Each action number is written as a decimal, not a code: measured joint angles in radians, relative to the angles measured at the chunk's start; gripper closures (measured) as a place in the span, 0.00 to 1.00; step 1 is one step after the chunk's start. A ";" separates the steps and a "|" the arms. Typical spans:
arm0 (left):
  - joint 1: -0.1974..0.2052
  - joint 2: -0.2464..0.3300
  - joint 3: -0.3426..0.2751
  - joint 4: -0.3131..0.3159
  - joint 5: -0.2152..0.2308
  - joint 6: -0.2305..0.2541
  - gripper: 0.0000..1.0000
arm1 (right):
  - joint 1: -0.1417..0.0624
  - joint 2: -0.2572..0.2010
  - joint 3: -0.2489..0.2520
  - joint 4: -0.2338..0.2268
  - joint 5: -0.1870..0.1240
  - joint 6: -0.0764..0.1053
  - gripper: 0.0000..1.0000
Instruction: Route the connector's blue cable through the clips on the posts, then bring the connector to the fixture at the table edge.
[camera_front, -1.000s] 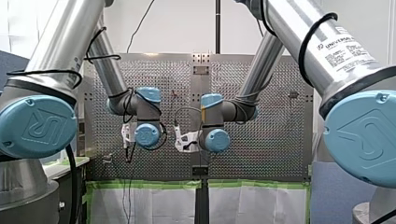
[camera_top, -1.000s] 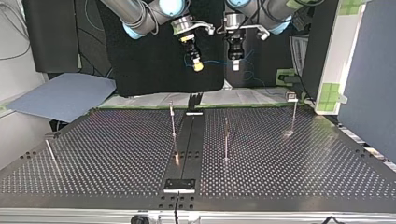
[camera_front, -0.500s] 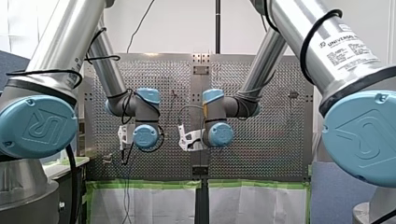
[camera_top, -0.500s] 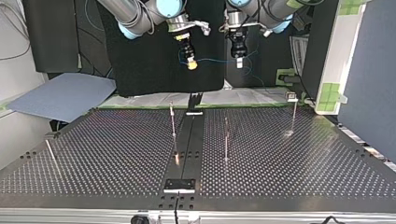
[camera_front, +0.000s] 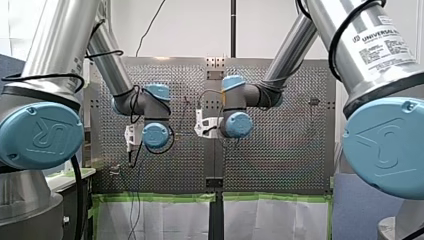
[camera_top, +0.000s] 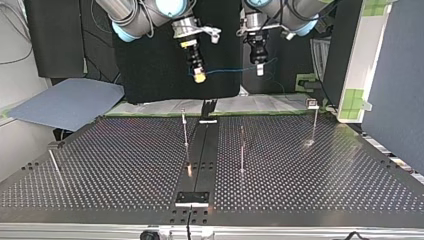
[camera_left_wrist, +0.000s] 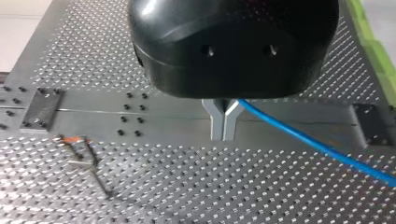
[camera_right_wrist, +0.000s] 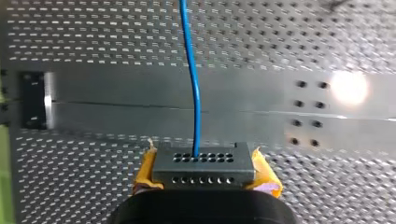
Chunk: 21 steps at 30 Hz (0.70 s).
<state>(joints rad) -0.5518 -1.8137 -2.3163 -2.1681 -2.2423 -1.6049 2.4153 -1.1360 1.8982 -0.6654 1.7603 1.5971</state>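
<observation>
Slack has been taken out of the blue cable (camera_top: 227, 71). Half a second ago it was hanging in a loop between the two hands, and now it is drawn almost straight, because my right hand (camera_top: 199, 76) has been carried toward the top view's left, away from my left hand (camera_top: 259, 70). The connector (camera_right_wrist: 203, 164) is clamped between the yellow pads of my right hand, and the metal fingers of my left hand are closed on the cable further along. Both are held high above the tabletop (camera_top: 320, 175). Such a taut span is judged ready to be lowered into a clip, but none is threaded yet. The thin posts (camera_top: 185, 131) stand well below the hands and must be avoided on the descent. What is taken for the fixture (camera_top: 192, 198) lies at the near edge.
</observation>
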 joint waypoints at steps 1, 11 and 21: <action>0.002 0.010 0.005 -0.009 -0.004 0.003 1.00 | -0.003 -0.008 -0.002 0.001 -0.005 0.003 1.00; 0.026 0.096 0.050 -0.067 -0.009 0.007 1.00 | -0.042 -0.097 -0.049 0.047 -0.054 0.013 1.00; 0.075 0.110 0.121 -0.131 0.008 0.030 1.00 | -0.082 -0.113 -0.083 0.065 -0.088 0.014 1.00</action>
<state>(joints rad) -0.4769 -1.7036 -2.1956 -2.2988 -2.2345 -1.5752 2.3334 -1.2492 1.8156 -0.5999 1.6727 1.6115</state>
